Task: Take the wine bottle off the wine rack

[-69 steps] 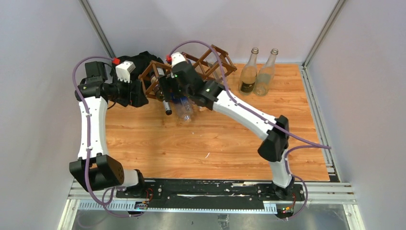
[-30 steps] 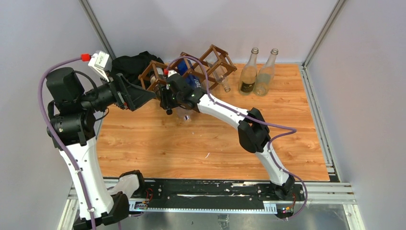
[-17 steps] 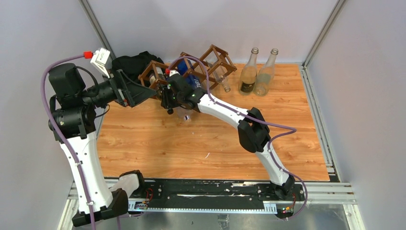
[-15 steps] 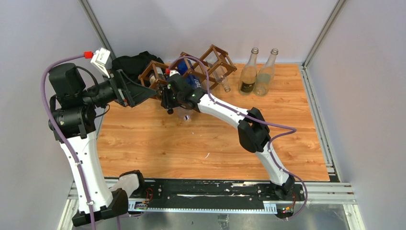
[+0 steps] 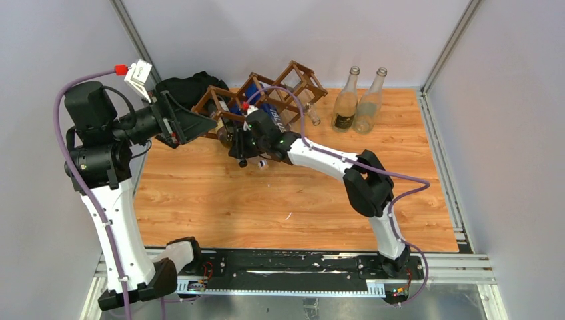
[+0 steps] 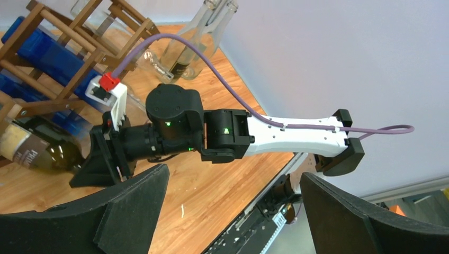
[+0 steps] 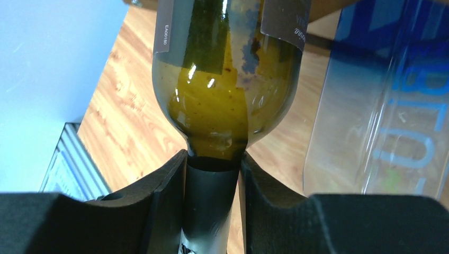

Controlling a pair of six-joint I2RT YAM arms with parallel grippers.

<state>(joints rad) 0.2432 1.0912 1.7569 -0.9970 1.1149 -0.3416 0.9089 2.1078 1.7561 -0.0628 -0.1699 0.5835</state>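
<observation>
A dark olive wine bottle (image 7: 222, 90) with a black foil neck lies sideways, its body in the left end cell of the brown lattice wine rack (image 5: 288, 83). My right gripper (image 7: 214, 169) is shut on that neck, with the fingers (image 7: 161, 196) pressed against both sides. From above, the right gripper (image 5: 242, 148) sits just in front of the rack, with the wine bottle (image 5: 225, 130) behind it. My left gripper (image 5: 198, 124) hovers open to the left of the rack and holds nothing. The left wrist view shows the wine bottle (image 6: 37, 151) under the wine rack (image 6: 69, 37) sticks.
A blue-labelled clear bottle (image 7: 386, 106) lies in the rack right beside the held one. Two empty glass bottles (image 5: 346, 100) (image 5: 370, 99) stand upright at the back right. A black cloth (image 5: 183, 87) is heaped behind the rack's left end.
My right gripper has come down and closed on the bottle's neck. The rack has shifted slightly, and the left arm has moved up and to the side.
</observation>
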